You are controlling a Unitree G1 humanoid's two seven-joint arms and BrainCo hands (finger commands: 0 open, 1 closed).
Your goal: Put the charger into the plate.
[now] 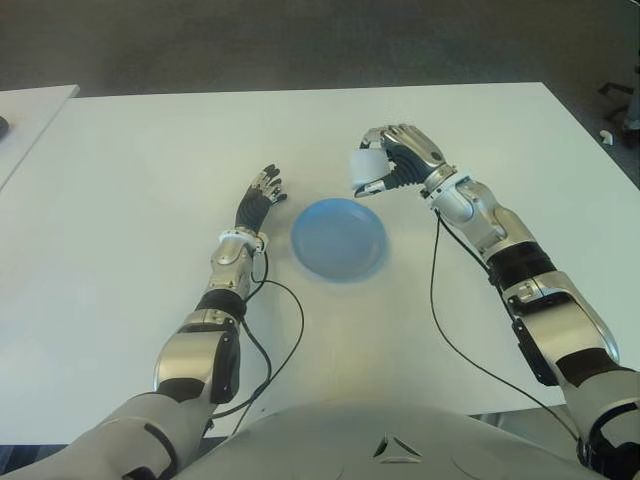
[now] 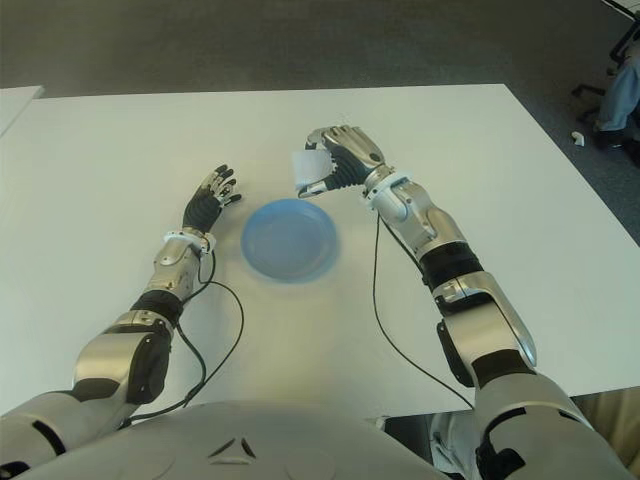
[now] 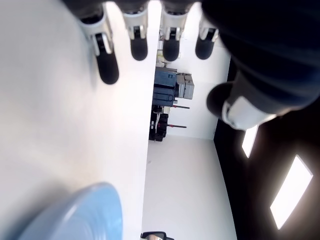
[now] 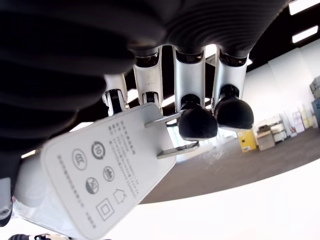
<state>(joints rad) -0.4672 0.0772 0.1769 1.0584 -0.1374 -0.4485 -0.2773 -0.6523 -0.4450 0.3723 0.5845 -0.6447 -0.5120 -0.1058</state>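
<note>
Gripping the white charger [image 1: 367, 164] in curled fingers, the right hand [image 1: 395, 160] hovers just beyond the blue plate [image 1: 338, 238]. It should travel over the plate's centre, lower, then release gently. The left hand [image 1: 260, 200], open and empty, shows beside the plate's left on the counter [image 1: 120, 200].

I read both eye views as evenly and brightly lit from overhead; the white counter [image 1: 120, 250] comes close to washing out, and shadows under the arms are faint. The floor beyond stays dark. In the left wrist view ceiling light panels [image 3: 292, 187] glare against black. In the right wrist view the fingers [image 4: 197, 122] are backlit, the charger [image 4: 107, 187] label sharp.
</note>
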